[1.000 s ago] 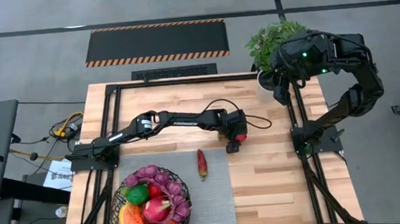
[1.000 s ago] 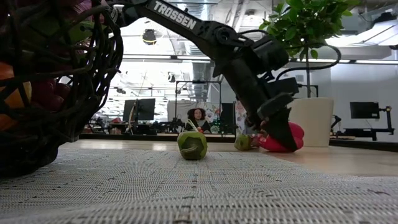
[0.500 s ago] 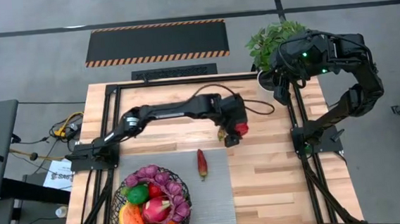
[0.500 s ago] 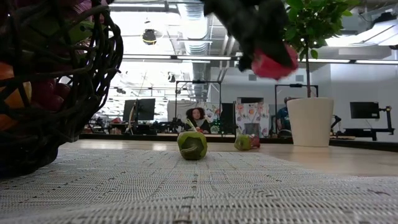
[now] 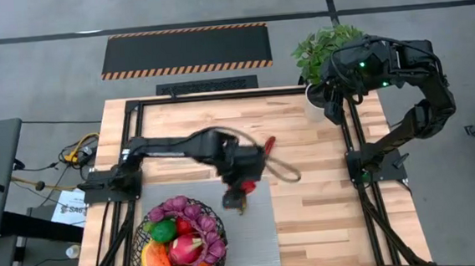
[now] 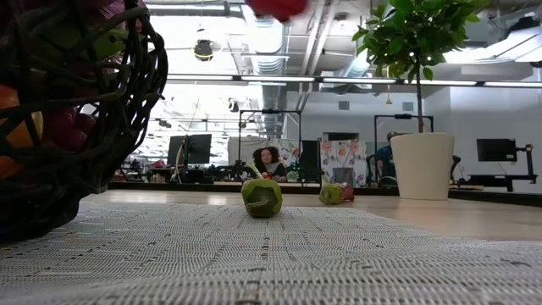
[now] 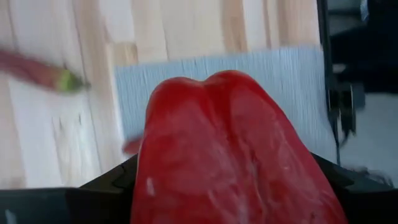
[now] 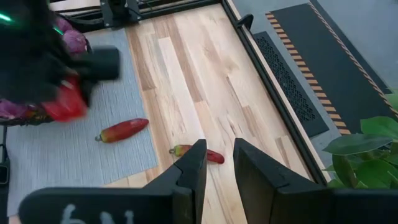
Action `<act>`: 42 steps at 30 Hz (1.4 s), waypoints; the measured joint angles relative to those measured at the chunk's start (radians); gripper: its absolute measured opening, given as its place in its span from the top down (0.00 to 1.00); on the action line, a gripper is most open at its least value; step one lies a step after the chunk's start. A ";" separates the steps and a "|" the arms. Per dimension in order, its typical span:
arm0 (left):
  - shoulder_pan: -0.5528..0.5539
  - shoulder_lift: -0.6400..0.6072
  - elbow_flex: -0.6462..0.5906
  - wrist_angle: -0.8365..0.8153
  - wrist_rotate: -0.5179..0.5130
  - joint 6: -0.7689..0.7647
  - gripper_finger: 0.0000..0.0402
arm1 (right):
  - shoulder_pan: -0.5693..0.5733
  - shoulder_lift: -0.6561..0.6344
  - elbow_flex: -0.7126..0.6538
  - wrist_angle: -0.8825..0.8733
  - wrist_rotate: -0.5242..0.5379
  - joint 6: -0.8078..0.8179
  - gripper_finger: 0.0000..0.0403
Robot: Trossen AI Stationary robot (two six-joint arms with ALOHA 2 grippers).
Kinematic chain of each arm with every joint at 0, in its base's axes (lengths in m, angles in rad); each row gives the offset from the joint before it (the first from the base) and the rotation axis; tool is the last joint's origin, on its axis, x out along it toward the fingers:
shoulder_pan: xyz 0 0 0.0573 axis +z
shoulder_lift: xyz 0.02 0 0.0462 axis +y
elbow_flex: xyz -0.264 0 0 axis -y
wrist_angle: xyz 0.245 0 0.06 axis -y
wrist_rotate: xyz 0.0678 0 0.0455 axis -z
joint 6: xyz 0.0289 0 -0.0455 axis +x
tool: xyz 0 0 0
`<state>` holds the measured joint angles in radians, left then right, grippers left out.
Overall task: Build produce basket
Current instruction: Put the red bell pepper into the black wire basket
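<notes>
My left gripper [image 5: 243, 183] hovers over the grey mat just beyond the basket and is shut on a red pepper [image 7: 224, 149], which also shows at the top of the low view [image 6: 278, 7]. The black wire basket [image 5: 215, 254] at the near left edge holds watermelon, dragonfruit, purple bulbs and a green fruit. A long red chili [image 8: 122, 130] lies on the mat, mostly hidden under the gripper in the high view. A smaller chili [image 5: 269, 143] lies on the bare wood. My right gripper [image 8: 217, 163] waits open at the far right corner. My left gripper has the red pepper pinched between its two fingers [image 7: 112, 186], one on each side of the pepper's body [image 7: 155, 180]. The fingers come from above, pointing down. The pepper is lifted clear of the table, above the mat.
A leafy plant [image 5: 324, 47] in a white pot [image 6: 422, 165] stands at the far right corner, under the right arm. The grey mat [image 5: 265, 232] covers the near middle. Black frame rails [image 5: 218, 95] run along the table's edges. Bare wood lies to the right.
My left gripper has risen with the red pepper off the wood and swung toward the near left, over the mat toward the basket. The pepper is now lifted clear. Both chilies have stayed where they lay.
</notes>
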<state>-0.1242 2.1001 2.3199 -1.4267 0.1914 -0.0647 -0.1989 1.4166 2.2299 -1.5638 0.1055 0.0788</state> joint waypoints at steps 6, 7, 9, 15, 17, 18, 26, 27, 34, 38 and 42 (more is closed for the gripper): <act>-0.123 -0.073 0.000 -0.132 -0.141 -0.123 0.38 | 0.000 0.003 0.000 0.002 0.000 0.000 0.74; -0.143 -0.085 0.000 -0.143 -0.165 -0.155 0.38 | 0.000 0.005 0.000 0.002 0.000 0.000 0.74; -0.188 -0.112 0.000 -0.145 -0.221 -0.221 0.38 | 0.000 0.005 0.000 0.003 0.000 -0.001 0.74; -0.350 -0.188 0.000 -0.144 -0.392 -0.432 0.34 | 0.000 0.005 0.000 0.003 0.000 -0.001 0.74; -0.405 -0.211 0.000 -0.145 -0.492 -0.518 0.33 | 0.000 0.005 0.000 0.003 0.000 0.000 0.74; -0.433 -0.220 0.000 -0.145 -0.540 -0.563 0.32 | 0.000 0.005 0.000 0.003 0.000 0.000 0.74; -0.602 -0.236 -0.015 -0.141 -0.720 -0.834 0.31 | 0.000 0.005 0.000 0.012 0.000 0.000 0.74; -0.611 -0.237 -0.034 -0.144 -0.720 -0.861 0.31 | 0.000 0.005 0.000 0.014 0.000 0.000 0.74; -0.651 -0.270 -0.276 -0.144 -0.639 -1.038 0.31 | 0.000 0.005 0.000 0.032 0.000 -0.001 0.74; -0.694 -0.319 -0.415 -0.143 -0.599 -1.187 0.31 | 0.000 0.005 0.000 0.032 0.000 -0.001 0.74; -0.747 -0.399 -0.517 -0.133 -0.646 -1.341 0.31 | 0.000 0.005 0.000 0.032 0.000 -0.001 0.74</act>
<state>-0.8713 1.7007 1.8025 -1.5595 -0.4544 -1.4061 -0.1989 1.4212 2.2295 -1.5318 0.1059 0.0776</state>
